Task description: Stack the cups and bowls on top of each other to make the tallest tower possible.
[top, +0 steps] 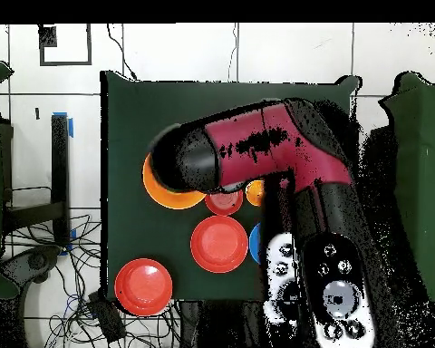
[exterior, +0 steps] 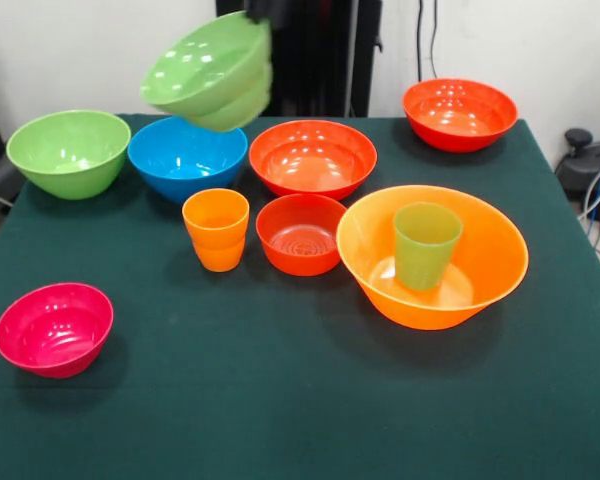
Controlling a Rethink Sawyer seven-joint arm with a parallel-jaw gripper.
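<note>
A light green bowl [exterior: 212, 72] hangs tilted in the air above the blue bowl [exterior: 185, 157], and my gripper [exterior: 263, 12], barely showing at the top edge, is shut on its rim. A translucent green cup [exterior: 424, 243] stands upright inside the largest orange bowl [exterior: 432, 290]; the orange cup and the held bowl each look like two nested together. The orange cup [exterior: 216, 228] stands beside a small red-orange bowl [exterior: 301, 232]. In the overhead view my arm [top: 257, 149] hides the gripper and most of the bowls.
Another green bowl [exterior: 68, 150] sits at the far left and a pink bowl [exterior: 54, 327] at the near left. Two red-orange bowls [exterior: 312, 157] [exterior: 458, 112] stand at the back. The green-clothed table [exterior: 300, 410] ends close to the right, where cables [exterior: 595, 175] hang.
</note>
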